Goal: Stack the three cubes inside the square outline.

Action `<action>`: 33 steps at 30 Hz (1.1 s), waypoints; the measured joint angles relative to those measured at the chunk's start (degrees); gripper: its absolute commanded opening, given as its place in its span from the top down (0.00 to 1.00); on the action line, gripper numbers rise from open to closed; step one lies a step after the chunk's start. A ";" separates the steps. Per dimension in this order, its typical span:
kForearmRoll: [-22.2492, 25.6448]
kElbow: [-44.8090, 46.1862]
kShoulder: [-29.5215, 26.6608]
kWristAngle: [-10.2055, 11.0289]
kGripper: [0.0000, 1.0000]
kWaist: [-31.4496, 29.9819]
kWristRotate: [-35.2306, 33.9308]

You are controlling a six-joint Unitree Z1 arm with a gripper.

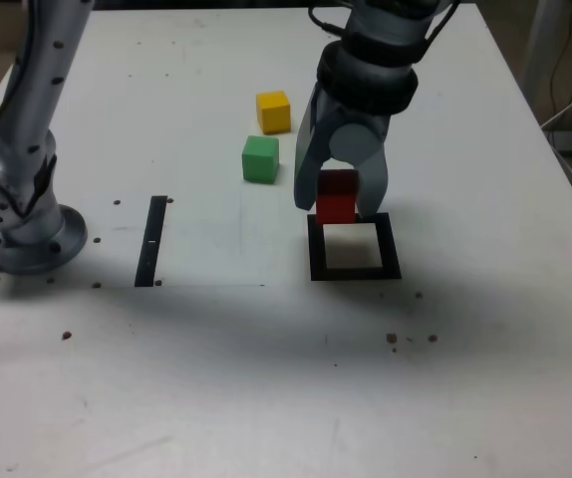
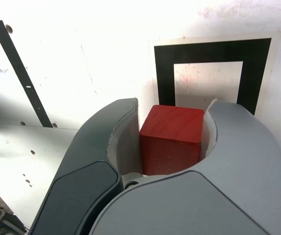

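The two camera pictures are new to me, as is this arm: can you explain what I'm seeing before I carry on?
There is one robot arm with a gripping tool on its end. The exterior view comes from a camera off the arm; the wrist view comes from one mounted by the tool.

On the white table lie a green cube, a yellow cube, a black square outline and a thin black strip.

The tool grips the red cube between its two fingers, near the outline.
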 measured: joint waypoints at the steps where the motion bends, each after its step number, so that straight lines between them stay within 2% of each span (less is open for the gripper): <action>1: -0.04 0.01 0.18 -0.06 0.67 -0.27 -0.26; 22: -1.91 -1.36 7.10 -1.14 0.67 -0.88 0.11; 33: -2.75 -1.50 7.53 -1.21 0.67 -0.88 0.39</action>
